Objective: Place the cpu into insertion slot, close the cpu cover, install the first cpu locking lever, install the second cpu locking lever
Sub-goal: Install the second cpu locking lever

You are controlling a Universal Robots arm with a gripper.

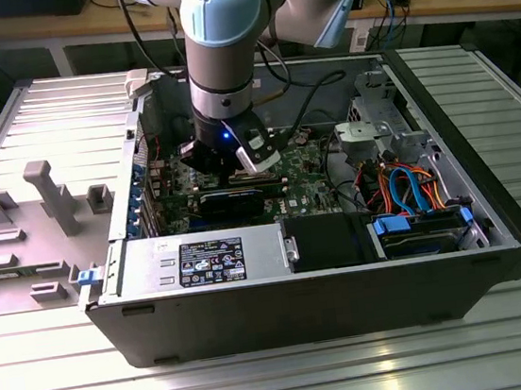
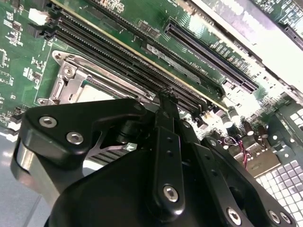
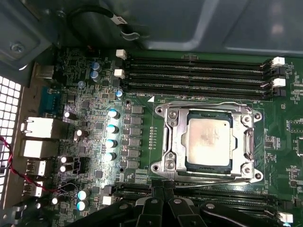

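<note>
Hanging over the open PC case (image 1: pixel 492 224) in the exterior view, the arm has its gripper (image 1: pixel 238 164) low above the motherboard (image 1: pixel 304 166), near centre of the case; fingertip gap isn't readable there. In the second wrist view the gripper (image 2: pixel 165 111) reads as pinched narrow, fingers (image 2: pixel 166 142) together w/ nothing between them, tips just beside the RAM slots (image 2: pixel 142 61); the socket shows at about 10 o'clock from the tips, partly hidden behind the gripper body. In the first wrist view the cpu (image 3: pixel 209 142) sits seated in the socket, silver-grey top up, w/ the cpu cover (image 3: pixel 207 109) lying flat around it as a metal frame, so cover looks down already; can't tell whether the thin wire levers along the frame edges are latched. The fingertips sit at approx 7 o'clock from the cpu, near the socket's edge, apart from it. Handling-wise, I'd judge the cpu light, stiff, fragile on its contact side: hold by edges only. Cover is thin, stiff metal, hinged; levers likely springy, best pushed at the free end.
</note>
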